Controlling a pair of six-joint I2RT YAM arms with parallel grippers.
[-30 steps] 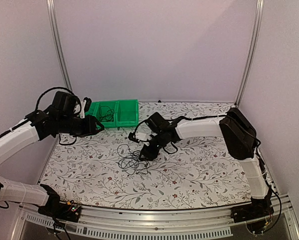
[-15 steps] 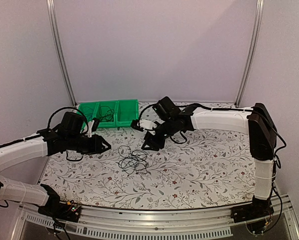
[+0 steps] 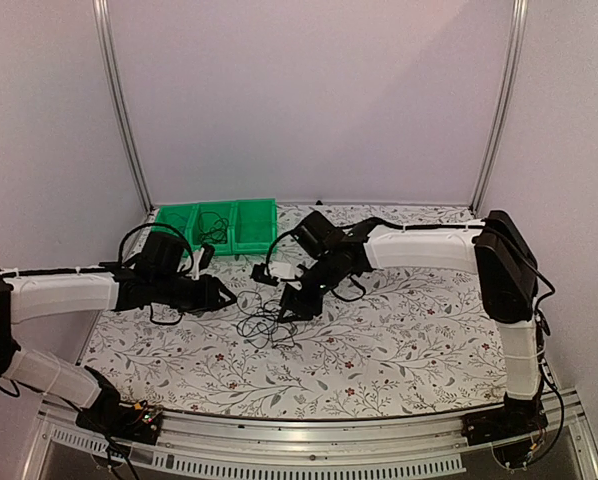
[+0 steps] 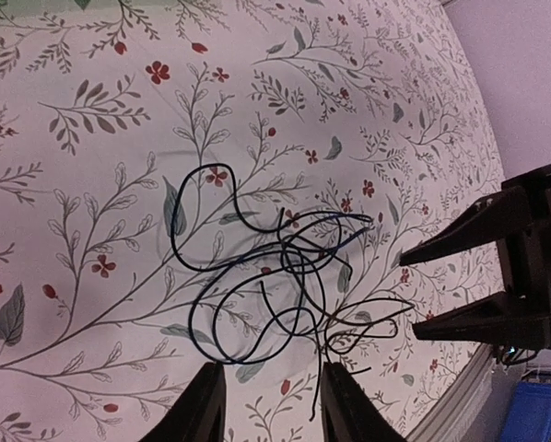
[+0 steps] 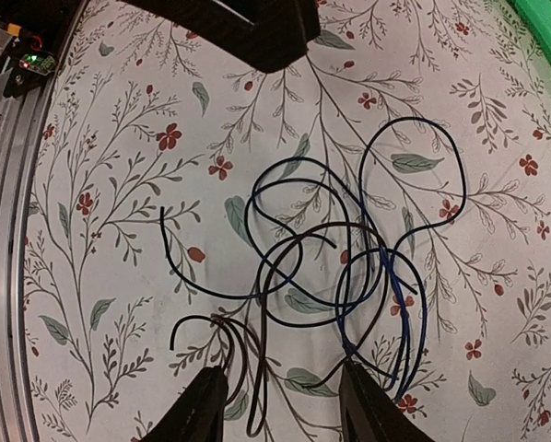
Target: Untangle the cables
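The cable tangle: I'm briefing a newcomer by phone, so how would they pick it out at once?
On the flower-print table, just in front of the green bin, lies a loose heap of cables. They are hair-thin looping wires lying free, unlike the thicker ones fixed along the white arms.

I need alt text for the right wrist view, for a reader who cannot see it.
A loose tangle of thin dark cables lies on a floral tablecloth. The right gripper, open, shows at the bottom edge.
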